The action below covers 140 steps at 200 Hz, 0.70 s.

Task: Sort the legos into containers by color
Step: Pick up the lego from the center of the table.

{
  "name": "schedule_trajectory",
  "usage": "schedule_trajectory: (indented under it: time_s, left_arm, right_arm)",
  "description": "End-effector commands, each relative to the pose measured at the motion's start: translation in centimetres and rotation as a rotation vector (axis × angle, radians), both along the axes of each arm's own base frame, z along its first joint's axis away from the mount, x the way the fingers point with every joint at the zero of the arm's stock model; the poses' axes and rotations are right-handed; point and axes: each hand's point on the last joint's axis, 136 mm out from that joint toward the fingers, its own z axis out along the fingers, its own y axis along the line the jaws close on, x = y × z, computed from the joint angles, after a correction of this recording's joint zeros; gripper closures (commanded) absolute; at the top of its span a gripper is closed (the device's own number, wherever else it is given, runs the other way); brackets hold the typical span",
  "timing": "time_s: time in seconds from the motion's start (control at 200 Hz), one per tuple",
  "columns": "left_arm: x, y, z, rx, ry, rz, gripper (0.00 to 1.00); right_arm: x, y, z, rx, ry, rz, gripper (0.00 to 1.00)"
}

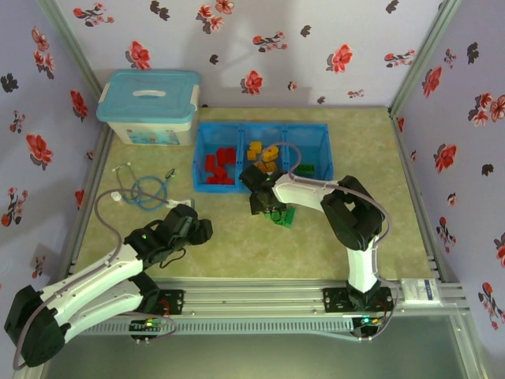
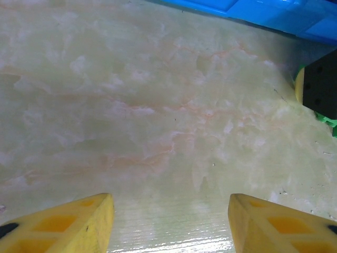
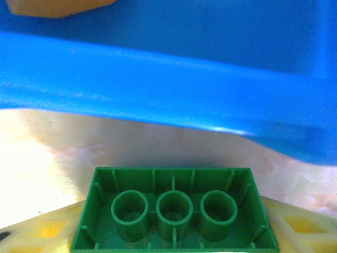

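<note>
1 green lego (image 3: 174, 211), lower edge cropped.

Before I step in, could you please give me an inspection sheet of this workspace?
Surface: marbled beige table.
Job's things: blue tray holds red legos, orange legos, green legos in separate compartments; loose green lego outside, by its near wall.
Clutter: lidded box, stethoscope-like tubing.
Claws: left claw open, empty; right claw astride the loose green lego, grip unclear.
Cables: grey cable along each arm.
Surroundings: floral walls.

Lidded storage box (image 1: 148, 106), stethoscope (image 1: 132, 192), floral walls (image 1: 260, 47)
</note>
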Motion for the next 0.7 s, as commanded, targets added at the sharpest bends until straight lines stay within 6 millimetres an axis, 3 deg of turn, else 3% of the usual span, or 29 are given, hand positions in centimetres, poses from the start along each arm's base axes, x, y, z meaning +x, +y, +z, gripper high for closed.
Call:
schedule_trajectory:
  time_s: [0.0,0.25,0.515,0.695]
  left_arm:
    - [0.2,0.1,-0.1,0.002,-0.013,0.020,0.41]
    - [0.3,0.0,-0.1,0.003,-0.012,0.019,0.41]
    - [0.3,-0.2,0.0,0.005,-0.014,0.012,0.41]
    - [0.3,-0.4,0.1,0.006,-0.015,0.002,0.41]
  right_arm:
    - [-0.3,0.2,1.9,-0.007,-0.042,-0.002,0.37]
    - [-1.1,0.1,4.0,-0.013,-0.088,0.007,0.38]
    - [-0.9,-0.6,8.8,0.022,-0.177,0.011,0.38]
    - [0.4,-3.7,12.5,0.022,-0.255,-0.044,0.36]
